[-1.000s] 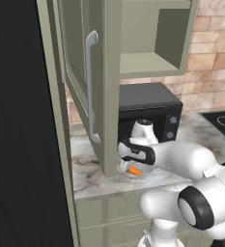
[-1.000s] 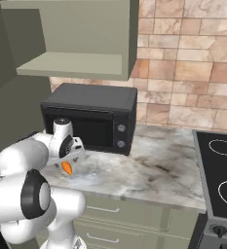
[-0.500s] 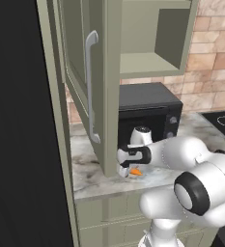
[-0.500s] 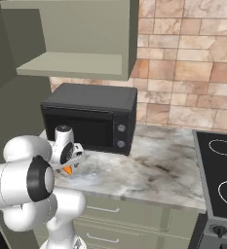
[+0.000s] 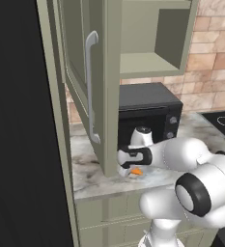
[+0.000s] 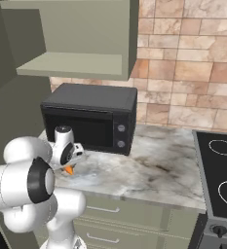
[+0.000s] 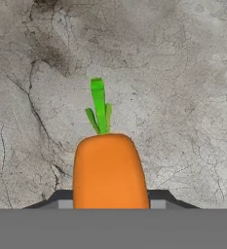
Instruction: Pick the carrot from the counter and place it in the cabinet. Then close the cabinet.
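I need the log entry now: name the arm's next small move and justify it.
Probably lift the carrot. In the hand view the carrot sits between the two finger tips on the counter, and both base views show the hand low over it, below the open cabinet. The fingers are already closed on it.

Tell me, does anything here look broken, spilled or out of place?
Nothing looks spilled or damaged. The one stray thing is the carrot, lying on the marbled counter by the microwave, right in the gripper. The cabinet above stands open, its door swung wide.
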Available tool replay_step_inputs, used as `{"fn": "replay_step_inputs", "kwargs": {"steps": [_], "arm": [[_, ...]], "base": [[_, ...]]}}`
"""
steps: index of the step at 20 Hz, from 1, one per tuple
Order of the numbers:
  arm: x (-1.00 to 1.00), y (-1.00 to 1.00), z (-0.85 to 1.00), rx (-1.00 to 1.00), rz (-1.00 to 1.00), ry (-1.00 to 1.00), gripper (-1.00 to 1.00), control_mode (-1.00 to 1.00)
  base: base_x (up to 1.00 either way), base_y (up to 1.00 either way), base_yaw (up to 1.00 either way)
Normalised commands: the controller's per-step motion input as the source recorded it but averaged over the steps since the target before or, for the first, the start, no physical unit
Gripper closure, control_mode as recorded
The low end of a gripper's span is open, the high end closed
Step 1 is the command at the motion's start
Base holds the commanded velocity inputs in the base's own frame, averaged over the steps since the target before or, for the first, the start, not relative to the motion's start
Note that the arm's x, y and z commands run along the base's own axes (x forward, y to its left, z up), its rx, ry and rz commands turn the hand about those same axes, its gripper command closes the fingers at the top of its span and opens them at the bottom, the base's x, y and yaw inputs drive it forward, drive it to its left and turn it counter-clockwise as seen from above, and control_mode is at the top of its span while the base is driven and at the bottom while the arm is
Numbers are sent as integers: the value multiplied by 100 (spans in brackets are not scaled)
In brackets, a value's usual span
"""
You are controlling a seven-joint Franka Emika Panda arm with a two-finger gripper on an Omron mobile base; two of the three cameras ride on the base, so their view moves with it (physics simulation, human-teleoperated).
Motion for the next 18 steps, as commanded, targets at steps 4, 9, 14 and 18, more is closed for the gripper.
{"fn": "replay_step_inputs", "kwargs": {"steps": [4, 9, 14, 18], "arm": [[-30, 0, 69, 0, 0, -7, 100, -100], [-31, 0, 100, 0, 0, -6, 100, -100], [-19, 0, 100, 0, -2, -9, 100, -100], [-4, 0, 100, 0, -6, -18, 100, -100]], "base": [[0, 0, 0], [0, 0, 0], [0, 0, 0], [0, 0, 0]]}}
